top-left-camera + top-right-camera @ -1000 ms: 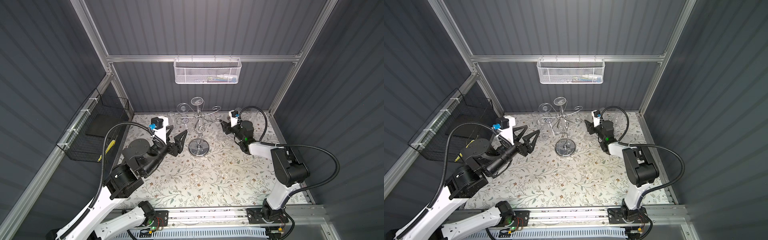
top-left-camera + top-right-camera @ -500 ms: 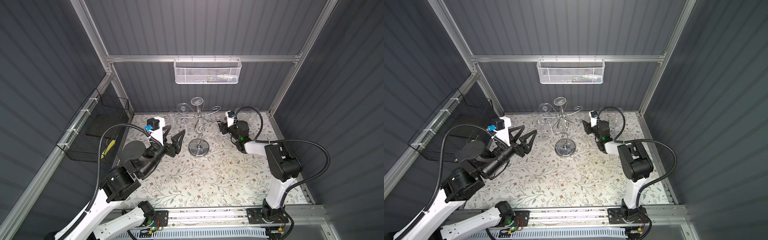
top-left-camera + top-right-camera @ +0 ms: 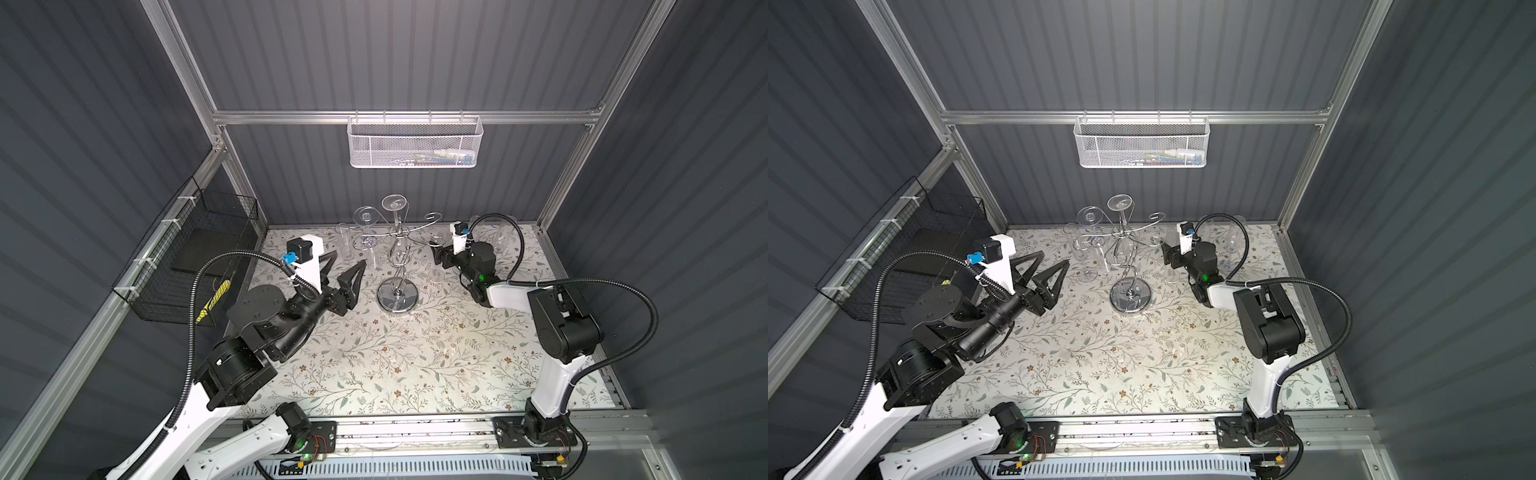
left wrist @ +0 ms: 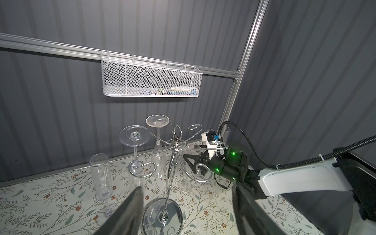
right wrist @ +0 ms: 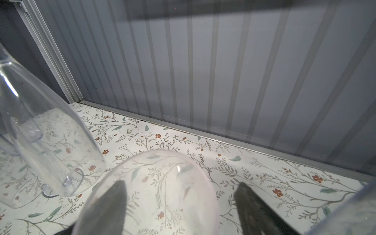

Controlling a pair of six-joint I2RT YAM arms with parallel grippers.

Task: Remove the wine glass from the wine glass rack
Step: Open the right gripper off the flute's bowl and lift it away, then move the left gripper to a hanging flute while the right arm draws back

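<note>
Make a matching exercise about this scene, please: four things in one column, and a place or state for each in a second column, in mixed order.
1 white basket
2 black basket
3 glass rack
4 left gripper

A stands on the table
B hangs on the back rail
C fixed to the left wall
D open, holding nothing

Pairs: 1-B, 2-C, 3-A, 4-D

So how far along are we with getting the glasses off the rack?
Several glasses already stand on the mat. The right gripper is open around one standing glass; the left gripper is open and empty. Two glasses still hang upside down on the wine glass rack.
</note>
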